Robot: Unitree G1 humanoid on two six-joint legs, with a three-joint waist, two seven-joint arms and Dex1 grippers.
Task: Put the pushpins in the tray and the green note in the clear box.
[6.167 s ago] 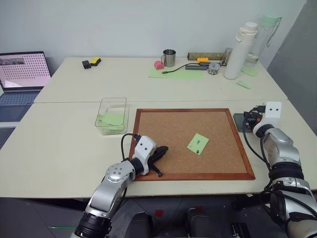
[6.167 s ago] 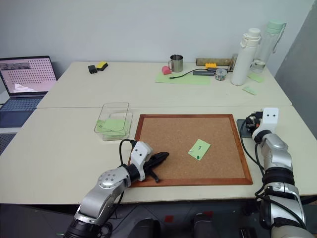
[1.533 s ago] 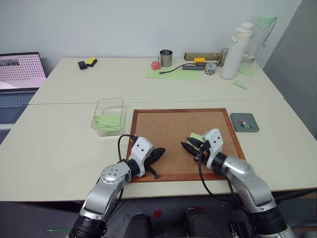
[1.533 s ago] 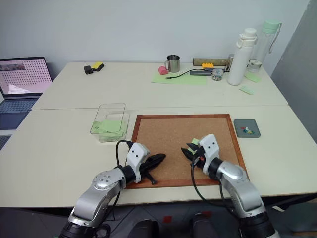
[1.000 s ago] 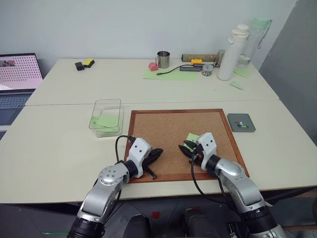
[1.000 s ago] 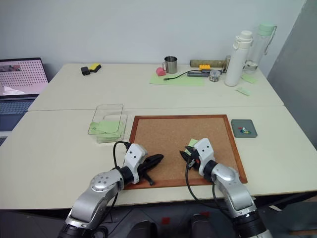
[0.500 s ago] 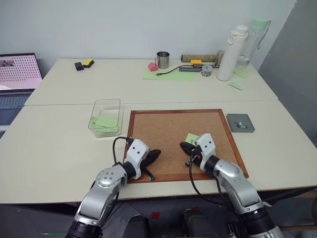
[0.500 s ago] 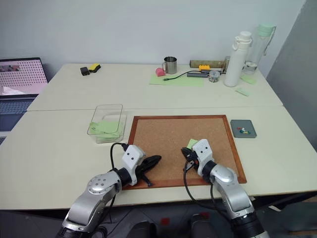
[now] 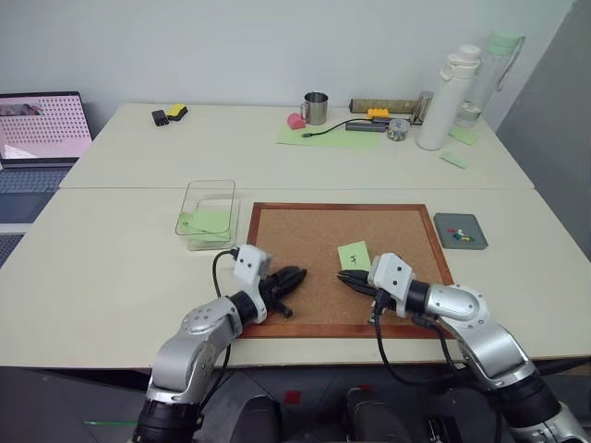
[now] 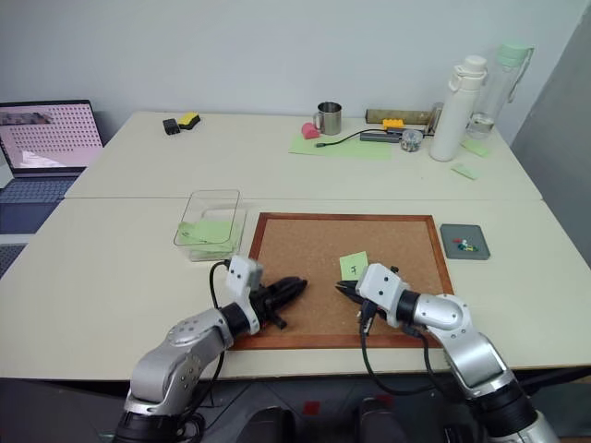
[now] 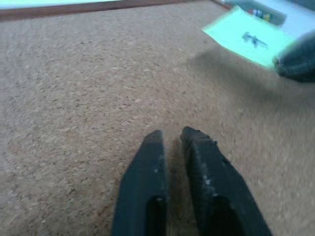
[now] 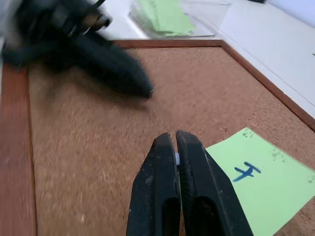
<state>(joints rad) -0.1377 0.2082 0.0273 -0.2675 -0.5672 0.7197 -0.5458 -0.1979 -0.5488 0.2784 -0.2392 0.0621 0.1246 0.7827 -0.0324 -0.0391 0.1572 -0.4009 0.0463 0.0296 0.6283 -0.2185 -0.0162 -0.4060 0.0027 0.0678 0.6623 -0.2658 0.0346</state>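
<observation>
The note (image 9: 354, 256) lies flat on the cork board (image 9: 305, 231), near its middle — thin, limp paper, best pinched at a lifted edge. Right claw (image 12: 175, 140) is closed on a tiny pin; left claw (image 11: 171, 138) stands narrowly parted, empty.

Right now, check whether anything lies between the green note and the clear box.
Nothing stands on the cork board between the green note and the clear box. Only the board's raised wooden frame crosses that path; the left tool sits nearer the robot.
</observation>
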